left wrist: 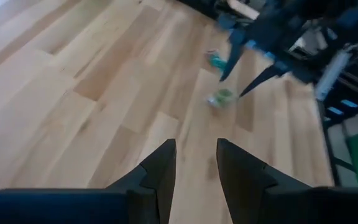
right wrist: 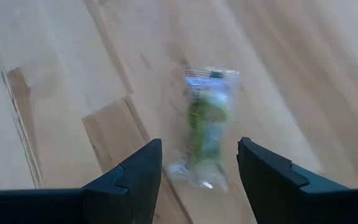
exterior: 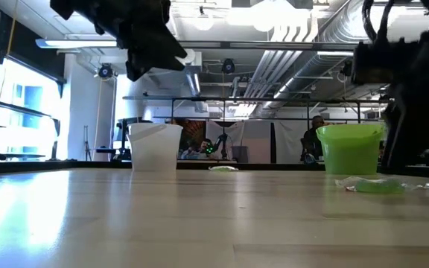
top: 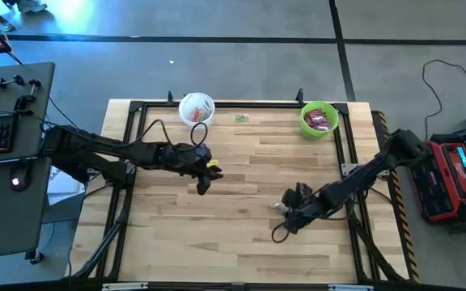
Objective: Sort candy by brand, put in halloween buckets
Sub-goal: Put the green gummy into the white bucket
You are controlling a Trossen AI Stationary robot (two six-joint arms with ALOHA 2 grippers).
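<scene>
Bench: pale wood-plank bench (top: pixel 241 234), workshop behind.
R gripper (right wrist: pixel 197 167): fingers spread, empty; clear-wrapped green candy (right wrist: pixel 205 124) just ahead, long axis along approach.
L gripper (left wrist: pixel 194 163): empty, half-parted, farther off.

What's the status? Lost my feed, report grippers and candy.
Right gripper open, poised over green candy on table. Left gripper empty, jaws apart, mid-table. White bucket and green bucket at far edge. Nothing in the way.

You see a smooth pale wood-plank table (top: pixel 241 234) with a soft sheen — and a glossy clear-wrapped green candy (right wrist: pixel 205 127).
</scene>
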